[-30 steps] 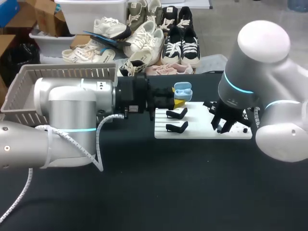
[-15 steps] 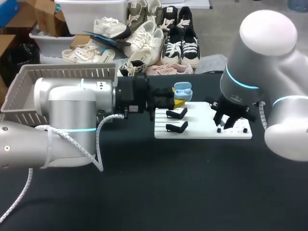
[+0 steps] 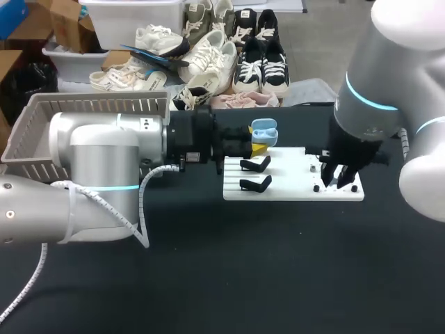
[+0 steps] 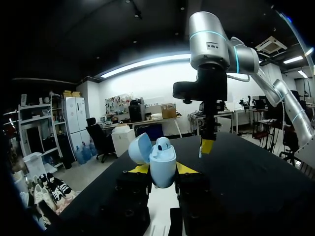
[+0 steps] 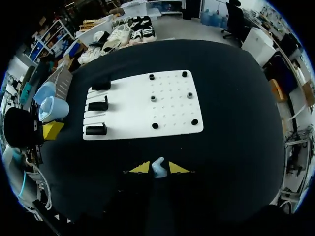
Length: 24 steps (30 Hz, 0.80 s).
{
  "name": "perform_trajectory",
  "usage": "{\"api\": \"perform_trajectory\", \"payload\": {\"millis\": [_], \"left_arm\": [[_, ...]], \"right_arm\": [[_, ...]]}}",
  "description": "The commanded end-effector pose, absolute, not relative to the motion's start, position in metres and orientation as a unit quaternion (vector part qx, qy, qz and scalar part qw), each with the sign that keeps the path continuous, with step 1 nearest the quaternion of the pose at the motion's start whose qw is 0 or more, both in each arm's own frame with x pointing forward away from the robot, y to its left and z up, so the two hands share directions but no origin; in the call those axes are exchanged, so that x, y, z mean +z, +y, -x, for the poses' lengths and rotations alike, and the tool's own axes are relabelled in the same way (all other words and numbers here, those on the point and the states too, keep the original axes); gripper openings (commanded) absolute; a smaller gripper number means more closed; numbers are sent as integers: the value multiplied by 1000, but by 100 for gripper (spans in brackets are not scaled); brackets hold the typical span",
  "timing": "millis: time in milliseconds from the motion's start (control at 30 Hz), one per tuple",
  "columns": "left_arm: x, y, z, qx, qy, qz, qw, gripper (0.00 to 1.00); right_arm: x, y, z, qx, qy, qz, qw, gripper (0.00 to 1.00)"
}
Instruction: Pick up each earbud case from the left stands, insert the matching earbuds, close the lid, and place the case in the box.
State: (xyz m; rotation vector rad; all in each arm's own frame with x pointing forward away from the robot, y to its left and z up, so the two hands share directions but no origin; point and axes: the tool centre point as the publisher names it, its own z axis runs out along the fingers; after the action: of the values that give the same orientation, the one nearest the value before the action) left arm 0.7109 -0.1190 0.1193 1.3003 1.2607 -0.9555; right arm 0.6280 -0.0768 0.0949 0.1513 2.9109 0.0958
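Note:
My left gripper (image 3: 256, 147) is shut on a light blue earbud case (image 3: 264, 131) with its lid open, held level above the left end of the white board (image 3: 292, 189). In the left wrist view the case (image 4: 162, 164) sits between the yellow tips (image 4: 162, 171), lid (image 4: 140, 147) swung back, one earbud (image 4: 163, 144) seated in it. My right gripper (image 3: 337, 181) hangs over the board's right end. In its own view its fingers (image 5: 158, 169) are shut on a pale blue earbud (image 5: 158, 167), above the dark table in front of the board (image 5: 147, 105).
Three empty black stands (image 3: 256, 165) (image 3: 255, 184) sit on the board's left half, with small black pegs (image 3: 316, 188) on its right half. A grey slatted basket (image 3: 42, 118) stands at the table's back left, behind my left arm.
My right arm has moved to the right and risen over the board's right end, still holding the earbud. The left arm and the case have not moved.

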Motion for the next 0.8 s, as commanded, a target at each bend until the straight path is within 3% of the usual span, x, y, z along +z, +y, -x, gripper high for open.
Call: {"api": "perform_trajectory", "payload": {"millis": [33, 433, 800], "left_arm": [[119, -119, -711, -399, 525, -542, 521, 0], [119, -119, -711, -399, 525, -542, 521, 0], [119, -119, -711, -399, 525, -542, 521, 0]], "right_arm": [[117, -82, -618, 33, 995, -3, 92, 0], [151, -57, -592, 40, 986, 142, 79, 0], [187, -32, -600, 93, 973, 185, 106, 0]]}}
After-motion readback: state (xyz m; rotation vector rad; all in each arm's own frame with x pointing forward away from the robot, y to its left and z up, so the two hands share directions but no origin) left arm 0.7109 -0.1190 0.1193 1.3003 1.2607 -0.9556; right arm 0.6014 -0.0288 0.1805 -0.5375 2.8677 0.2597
